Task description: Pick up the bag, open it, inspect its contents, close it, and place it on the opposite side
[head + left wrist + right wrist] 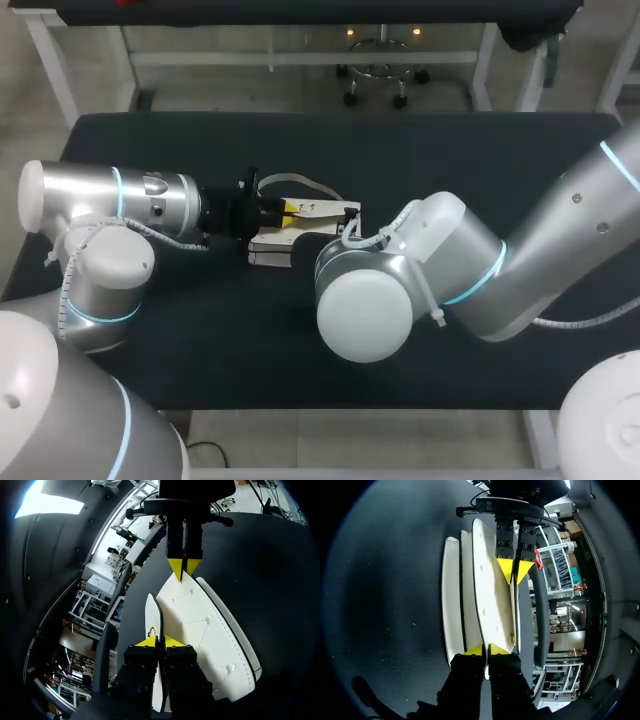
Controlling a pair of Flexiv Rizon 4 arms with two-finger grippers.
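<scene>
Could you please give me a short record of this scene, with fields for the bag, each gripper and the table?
bag: white with stitched seams, held between the two grippers
left gripper: shut on a thin edge at one end of the bag
right gripper: shut on the opposite end, facing the left gripper
contents: not visible
table: black, under the bag

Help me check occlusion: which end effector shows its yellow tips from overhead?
The left end effector; the right end effector is hidden under its own arm.

bag [210, 630] | white, stitched seams (small studs too) | lying near middle of table [400, 150] | layers splayed
</scene>
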